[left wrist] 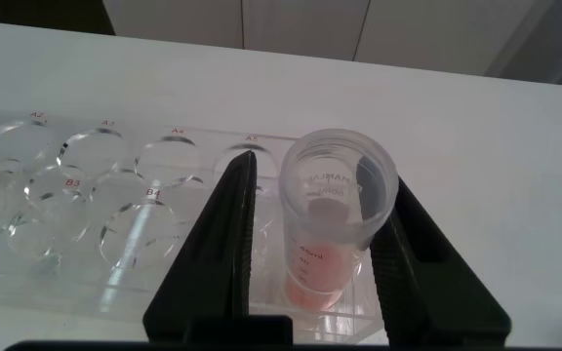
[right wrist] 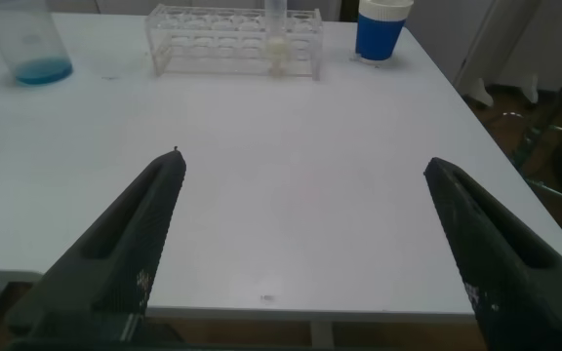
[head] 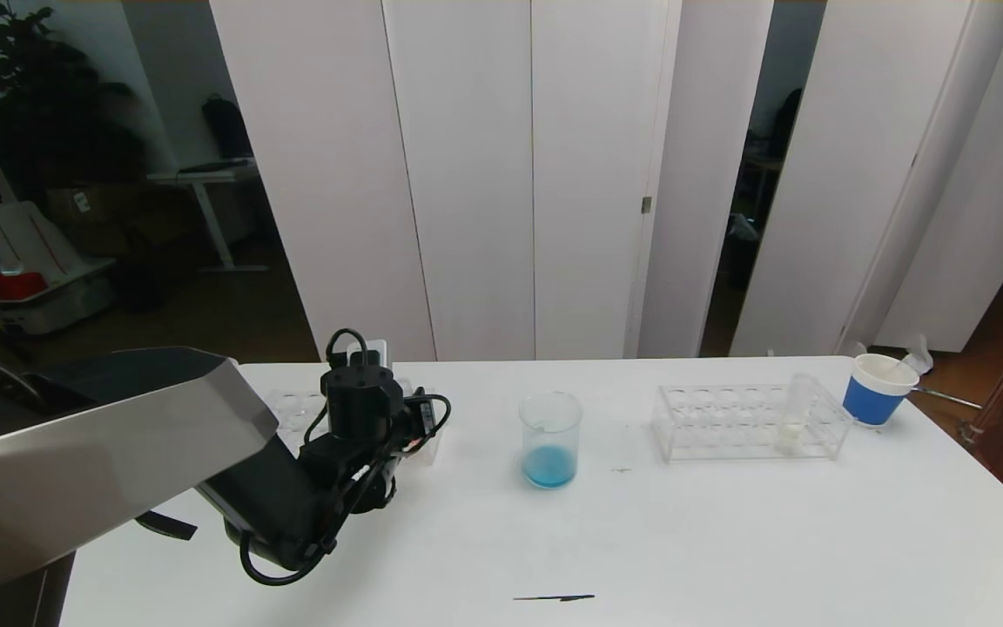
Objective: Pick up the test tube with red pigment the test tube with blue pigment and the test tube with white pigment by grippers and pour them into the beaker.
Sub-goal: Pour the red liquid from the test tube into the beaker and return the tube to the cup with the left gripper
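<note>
Red-bottomed test tube (left wrist: 335, 229) upright in rack (left wrist: 86, 205), between left gripper's (left wrist: 325, 258) 2 fingers (left wrist: 224, 244), contact unclear; right gripper (right wrist: 305, 244) wide open.

Red well labels on the left rack (left wrist: 115, 210) read B2, B3 and B4; those on its far row read A2 to A5, and the tube (left wrist: 335, 219) print is illegible.

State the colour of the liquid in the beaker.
Blue; the beaker shows it best in the head view.

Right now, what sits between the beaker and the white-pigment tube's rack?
Head view: between the beaker and the rack holding the test tube with white pigment, only bare table with a small faint mark, hard to identify.
</note>
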Robot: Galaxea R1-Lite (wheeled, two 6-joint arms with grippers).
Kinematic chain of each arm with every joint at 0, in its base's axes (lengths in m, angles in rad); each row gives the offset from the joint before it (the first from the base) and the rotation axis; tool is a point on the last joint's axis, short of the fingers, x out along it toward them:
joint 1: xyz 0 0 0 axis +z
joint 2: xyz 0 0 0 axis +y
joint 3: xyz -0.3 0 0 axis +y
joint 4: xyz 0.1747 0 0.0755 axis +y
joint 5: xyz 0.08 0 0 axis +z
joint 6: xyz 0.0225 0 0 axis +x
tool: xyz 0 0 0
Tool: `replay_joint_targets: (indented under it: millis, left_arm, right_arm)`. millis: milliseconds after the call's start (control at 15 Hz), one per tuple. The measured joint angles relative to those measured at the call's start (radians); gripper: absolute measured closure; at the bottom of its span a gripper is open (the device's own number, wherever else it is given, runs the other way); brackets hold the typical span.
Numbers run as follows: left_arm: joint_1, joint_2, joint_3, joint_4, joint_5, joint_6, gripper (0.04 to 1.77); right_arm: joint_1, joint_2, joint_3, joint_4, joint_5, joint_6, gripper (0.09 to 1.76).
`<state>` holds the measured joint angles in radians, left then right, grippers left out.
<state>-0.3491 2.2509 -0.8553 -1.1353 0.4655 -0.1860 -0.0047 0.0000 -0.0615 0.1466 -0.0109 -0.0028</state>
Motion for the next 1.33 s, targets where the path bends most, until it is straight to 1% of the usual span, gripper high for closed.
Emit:
replay_joint_targets:
  millis: [933,1000,1067,1333]
  left_arm:
    - [-0.007,-0.023,0.004,-0.003,0.01,0.01,1.05]
    - [-0.008,-0.028,0.003,-0.007,0.014,0.012,1.07]
    - [-0.009,-0.037,0.002,-0.009,0.015,0.013,1.18]
    - [-0.016,-0.078,0.002,-0.005,0.016,0.033,1.17]
  right_arm:
    - [0.0,0.0,0.0,0.0,0.0,0.0,0.1]
    - [0.0,0.0,0.0,0.0,0.0,0.0,0.1]
    - [0.0,0.0,0.0,0.0,0.0,0.0,0.1]
    - [0.0,0.0,0.0,0.0,0.0,0.0,0.1]
